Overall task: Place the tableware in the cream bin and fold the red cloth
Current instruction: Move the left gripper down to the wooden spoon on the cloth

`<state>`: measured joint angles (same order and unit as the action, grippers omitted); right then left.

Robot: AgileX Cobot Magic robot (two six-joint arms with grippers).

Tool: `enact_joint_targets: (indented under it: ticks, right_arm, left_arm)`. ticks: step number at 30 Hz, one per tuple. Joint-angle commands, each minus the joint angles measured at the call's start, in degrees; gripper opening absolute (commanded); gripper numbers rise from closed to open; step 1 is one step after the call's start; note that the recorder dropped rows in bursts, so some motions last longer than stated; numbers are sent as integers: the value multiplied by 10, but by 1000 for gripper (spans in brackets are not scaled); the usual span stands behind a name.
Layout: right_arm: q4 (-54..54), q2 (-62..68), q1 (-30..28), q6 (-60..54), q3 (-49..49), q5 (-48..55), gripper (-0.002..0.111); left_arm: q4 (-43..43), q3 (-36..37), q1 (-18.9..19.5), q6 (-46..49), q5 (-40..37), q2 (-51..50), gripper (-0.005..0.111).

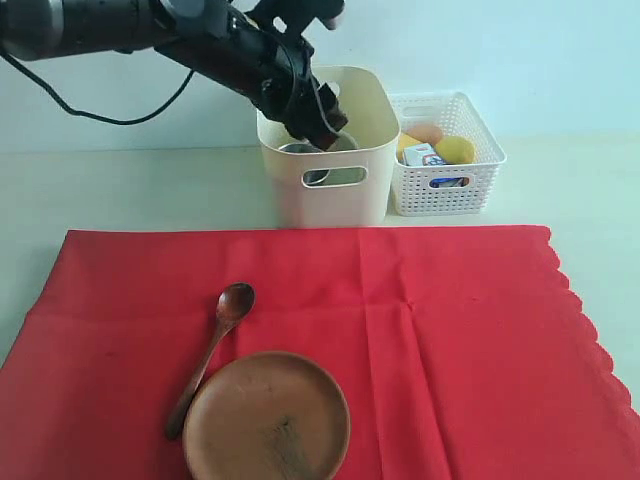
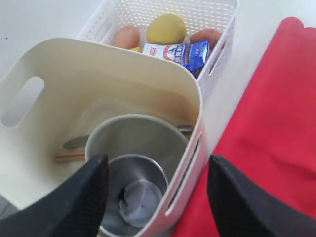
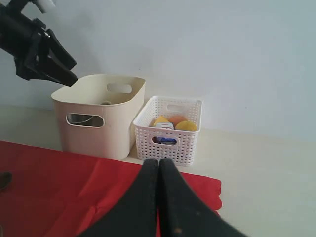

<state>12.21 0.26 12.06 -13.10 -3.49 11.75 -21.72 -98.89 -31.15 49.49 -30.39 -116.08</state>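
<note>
Left hand [image 1: 322, 128], upper centre of exterior view, hung over cream bin [image 1: 325, 195], fingers partly open, gripping nothing. Steel cup [image 2: 134, 192] sat inside pale bowl [image 2: 140, 136], both inside bin. Wooden spoon [image 1: 213, 352] and brown plate [image 1: 267, 418] lay on red cloth [image 1: 460, 340], lower left of frame, spoon just beside plate rim. Cloth lay flat, unfolded, on tabletop [image 1: 150, 185]. Right hand [image 3: 159, 170] closed, empty. White lattice basket [image 1: 445, 190] stood right of bin

Clear red cloth [image 1: 460, 340] right of plate [image 1: 267, 415] and spoon [image 1: 212, 355]
</note>
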Motion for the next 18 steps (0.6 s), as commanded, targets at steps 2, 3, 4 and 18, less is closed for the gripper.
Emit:
enact_joint_targets:
  ticks: [2, 3, 4, 18]
  right_arm:
    - [0, -3, -4, 0, 3, -3, 0]
    - [0, -3, -4, 0, 3, -3, 0]
    - [0, -3, -4, 0, 3, -3, 0]
    - [0, -3, -4, 0, 3, -3, 0]
  left_arm:
    - [91, 1, -2, -137, -105, 40, 58]
    - [110, 1, -2, -159, -127, 43, 58]
    - [124, 2, -2, -172, -144, 45, 58]
    - [270, 111, -2, -444, -239, 64, 58]
